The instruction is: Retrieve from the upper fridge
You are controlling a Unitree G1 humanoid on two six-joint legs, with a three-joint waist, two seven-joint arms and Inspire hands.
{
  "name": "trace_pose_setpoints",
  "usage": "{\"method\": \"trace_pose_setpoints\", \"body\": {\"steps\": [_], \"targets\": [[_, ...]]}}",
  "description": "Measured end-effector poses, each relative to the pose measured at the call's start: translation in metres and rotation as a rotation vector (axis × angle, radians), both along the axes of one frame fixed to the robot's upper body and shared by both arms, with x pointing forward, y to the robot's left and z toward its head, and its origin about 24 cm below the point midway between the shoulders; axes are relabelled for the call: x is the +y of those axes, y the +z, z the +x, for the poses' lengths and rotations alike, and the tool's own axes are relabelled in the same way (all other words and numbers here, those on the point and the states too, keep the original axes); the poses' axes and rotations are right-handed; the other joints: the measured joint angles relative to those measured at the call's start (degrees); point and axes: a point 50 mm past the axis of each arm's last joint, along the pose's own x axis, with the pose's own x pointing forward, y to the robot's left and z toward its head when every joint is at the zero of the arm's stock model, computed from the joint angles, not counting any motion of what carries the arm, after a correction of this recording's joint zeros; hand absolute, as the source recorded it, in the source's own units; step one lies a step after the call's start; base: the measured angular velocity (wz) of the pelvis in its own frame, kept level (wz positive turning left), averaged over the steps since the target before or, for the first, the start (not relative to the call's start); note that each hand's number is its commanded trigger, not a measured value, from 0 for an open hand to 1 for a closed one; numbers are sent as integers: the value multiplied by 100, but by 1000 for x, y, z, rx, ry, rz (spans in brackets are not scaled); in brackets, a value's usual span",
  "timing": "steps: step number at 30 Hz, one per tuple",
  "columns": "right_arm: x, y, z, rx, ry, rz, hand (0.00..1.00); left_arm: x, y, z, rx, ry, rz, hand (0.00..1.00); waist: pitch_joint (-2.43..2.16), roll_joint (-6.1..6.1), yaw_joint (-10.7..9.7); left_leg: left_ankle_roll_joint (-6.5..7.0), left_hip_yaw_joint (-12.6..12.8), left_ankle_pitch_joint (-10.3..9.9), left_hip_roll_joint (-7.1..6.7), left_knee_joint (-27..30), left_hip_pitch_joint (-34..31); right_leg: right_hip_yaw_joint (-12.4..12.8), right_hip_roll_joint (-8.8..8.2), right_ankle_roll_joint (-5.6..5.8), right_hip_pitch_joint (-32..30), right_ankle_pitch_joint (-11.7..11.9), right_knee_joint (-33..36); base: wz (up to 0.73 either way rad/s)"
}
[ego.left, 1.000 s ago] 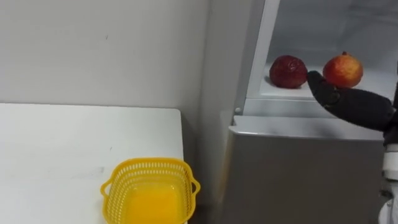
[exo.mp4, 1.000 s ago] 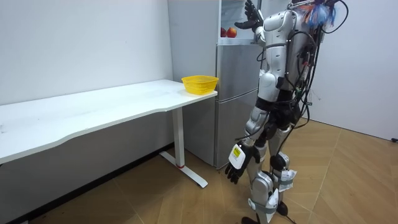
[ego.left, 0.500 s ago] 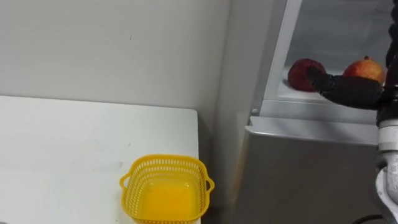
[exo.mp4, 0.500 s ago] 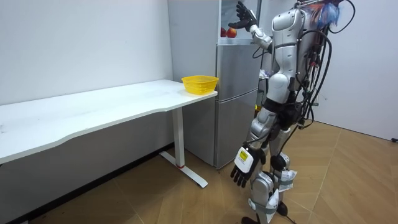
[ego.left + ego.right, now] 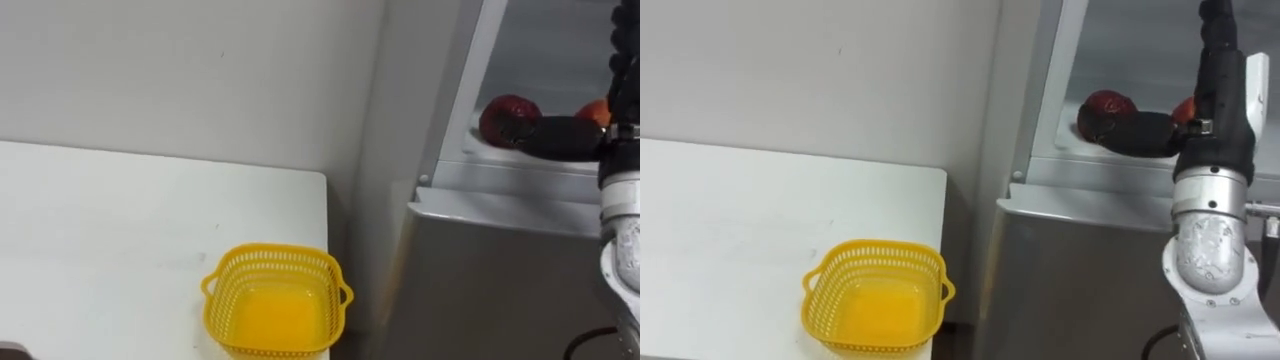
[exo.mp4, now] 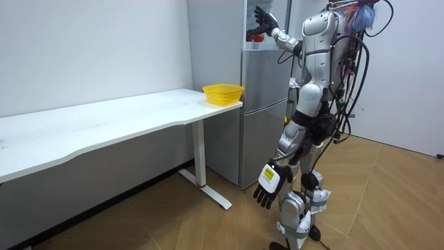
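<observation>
Right eye view: the right hand [image 5: 1220, 85] is raised at the open upper compartment of the fridge [image 5: 1080, 280]. Its fingers are straight, point upward and grasp nothing. Its thumb [image 5: 1140, 133] sticks out sideways across the front of a dark fruit [image 5: 1103, 107] on the white shelf [image 5: 480, 158]. Whether the thumb touches the fruit cannot be told. An orange fruit [image 5: 598, 112] sits just beside the dark one, on its right, partly hidden by the hand.

The step in hand looks like closing on a fruit. To do it well, the palm should probably turn toward the chosen fruit, with the fingers behind it and the thumb in front. The grip should be firm, because a round fruit may roll. The fruit then needs lifting over the shelf's front lip before it is drawn out.

The neighbouring fruit is close enough to be knocked. The white frame [image 5: 470, 90] at the left of the opening narrows the way out.

A yellow basket [image 5: 275, 252] stands empty on the white table [image 5: 100, 250], at the corner nearest the fridge. It is likely where the fruit should go.

In the room view, the robot stands facing the fridge. Its left hand [image 6: 267, 186] hangs by its leg with relaxed fingers.
</observation>
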Motion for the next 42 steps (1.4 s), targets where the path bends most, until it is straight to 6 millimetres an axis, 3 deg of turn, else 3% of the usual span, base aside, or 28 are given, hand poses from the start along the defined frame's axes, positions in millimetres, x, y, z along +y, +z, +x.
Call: {"method": "trace_pose_setpoints", "body": {"steps": [8, 17, 22, 33, 36, 42], "targets": [[-2, -3, 15, 99, 0, -44, 0, 2, 1, -6, 17, 6, 8, 0, 2, 3, 14, 0, -27, 1, -1, 34, -6, -61, -10, 0, 19, 0, 3, 1], [-5, -8, 19, 135, 4, -48, 0, 3, 2, -8, 26, 3, -5, 0, 7, 5, 4, 1, -38, 1, -2, 16, -29, -75, -12, -9, 41, 5, 16, 0], [-5, -8, 20, 153, 11, -56, 0, 6, 4, -5, 15, -4, -12, 0, 12, -26, -4, 1, -72, 1, -4, 14, -56, -98, -13, -8, 27, 5, 11, 4], [-17, -9, 28, 284, 65, -135, 0, 14, 6, -9, 52, -16, 2, 0, 17, -224, 5, 2, -104, 4, -7, 40, -51, -66, -13, -5, 38, 3, 11, 1], [-21, -14, 30, 316, 59, -129, 0, 14, 6, -11, 58, -13, 2, 0, 8, -244, 7, 2, -132, 4, -8, 48, -40, -66, -14, -5, 70, 3, 11, 6], [-23, -16, 33, 345, 68, -129, 0, 14, 6, -13, 62, -14, 1, 0, 34, -221, -5, -1, -199, 5, -11, 54, -52, -151, -17, -6, 110, 4, 6, 5]]}}
